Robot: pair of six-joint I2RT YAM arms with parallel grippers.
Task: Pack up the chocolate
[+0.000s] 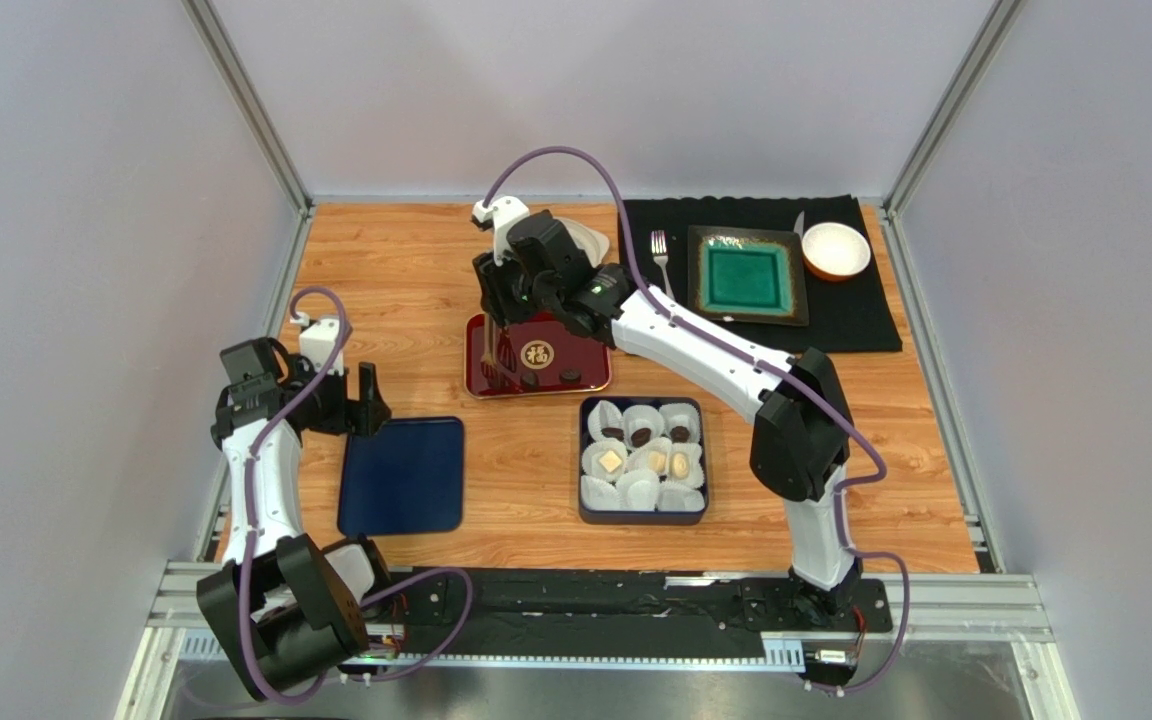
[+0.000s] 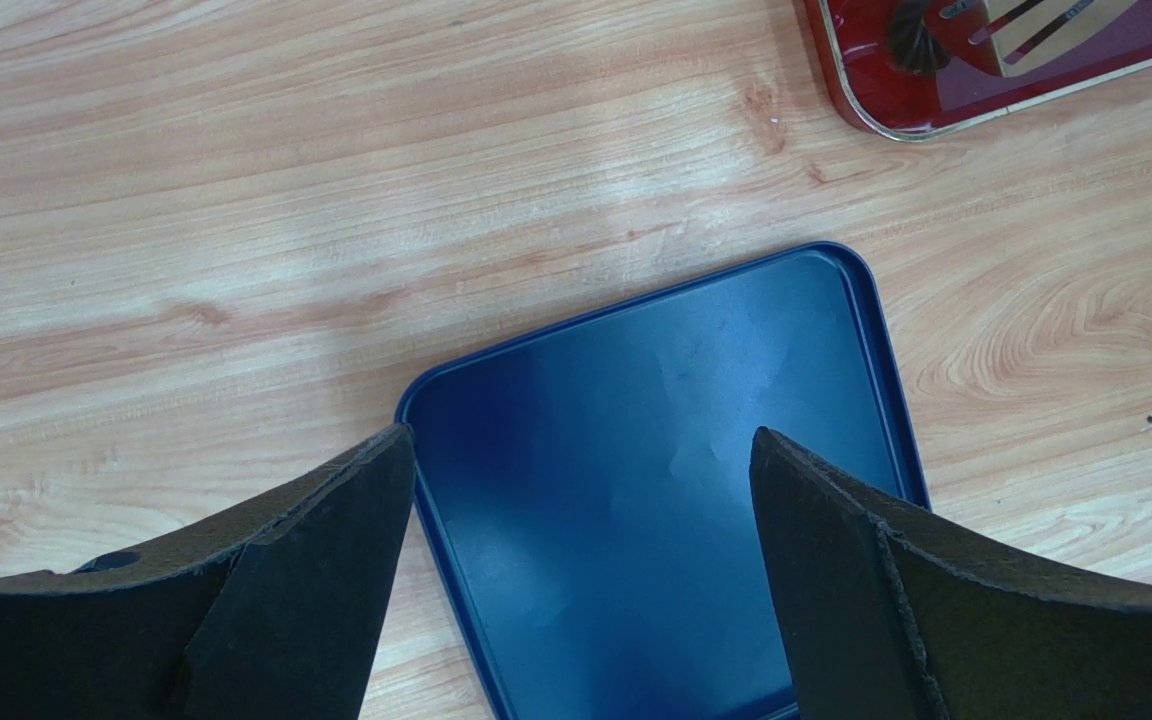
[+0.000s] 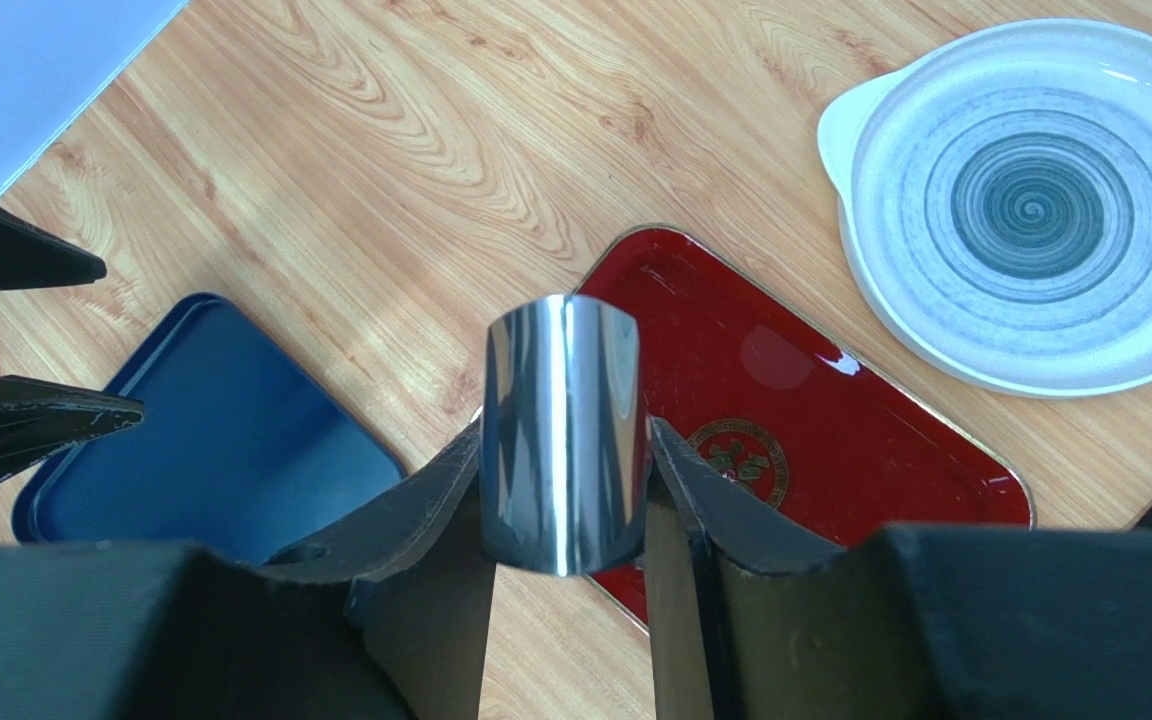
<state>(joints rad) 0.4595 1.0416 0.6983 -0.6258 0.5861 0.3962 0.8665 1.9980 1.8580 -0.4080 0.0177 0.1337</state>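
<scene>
My right gripper (image 1: pixel 512 311) is shut on shiny metal tongs (image 3: pixel 561 375) and holds them upright over the left part of the red tray (image 1: pixel 537 387). Two dark chocolates lie on that tray. The left wrist view shows the tongs' tips (image 2: pixel 1033 23) next to a dark piece (image 2: pixel 913 38) on the tray. The dark box (image 1: pixel 642 515) holds white paper cups, some with dark chocolates (image 1: pixel 678 432) and cream ones (image 1: pixel 612 461). My left gripper (image 1: pixel 372 402) is open and empty above the blue lid (image 2: pixel 672 450).
A black mat (image 1: pixel 868 315) at the back right carries a fork (image 1: pixel 660 255), a green square plate (image 1: pixel 748 278) and a white bowl (image 1: pixel 835 249). A white swirl plate (image 3: pixel 1040 203) lies behind the red tray. Grey walls stand on both sides.
</scene>
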